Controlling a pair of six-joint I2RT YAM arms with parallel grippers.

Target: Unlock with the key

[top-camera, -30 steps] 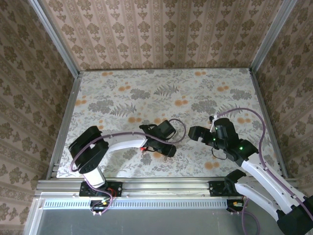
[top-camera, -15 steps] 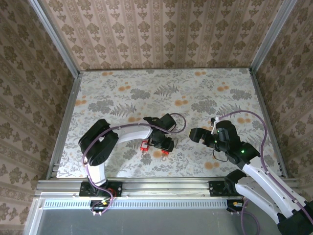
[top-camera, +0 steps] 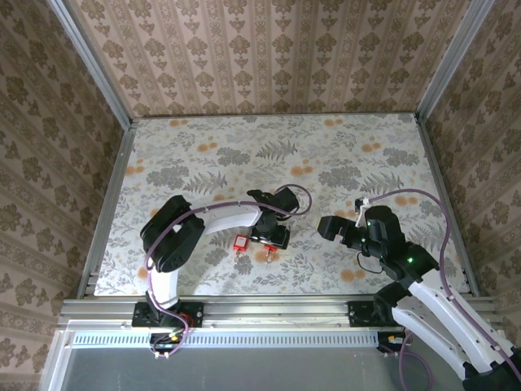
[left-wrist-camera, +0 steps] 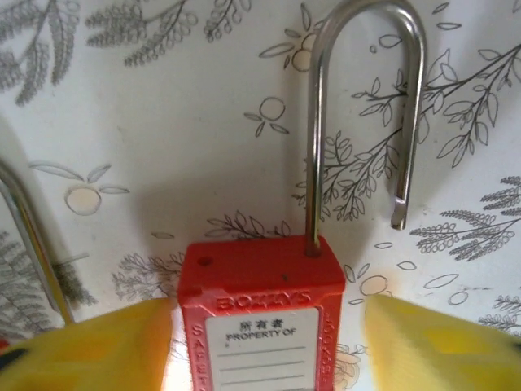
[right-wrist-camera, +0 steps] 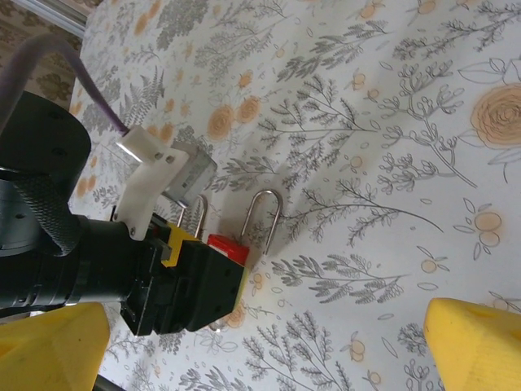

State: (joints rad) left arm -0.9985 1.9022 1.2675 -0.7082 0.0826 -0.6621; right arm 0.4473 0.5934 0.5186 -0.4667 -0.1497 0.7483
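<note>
Left wrist, padlock (left-wrist-camera: 260, 314) between jaws, gap one side

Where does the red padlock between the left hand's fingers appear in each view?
Top external: red padlock peeks out just below the left hand, mid-table.
Left wrist: red padlock bottom centre, shackle pointing up.
Right wrist: red padlock left of centre, against the black left hand.
Shared landmark: second padlock, immediately left of it in every view.

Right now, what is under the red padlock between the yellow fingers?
The flowered table cover lies beneath the red padlock and its steel shackle. Whatever sits directly under the body is covered by it.
</note>
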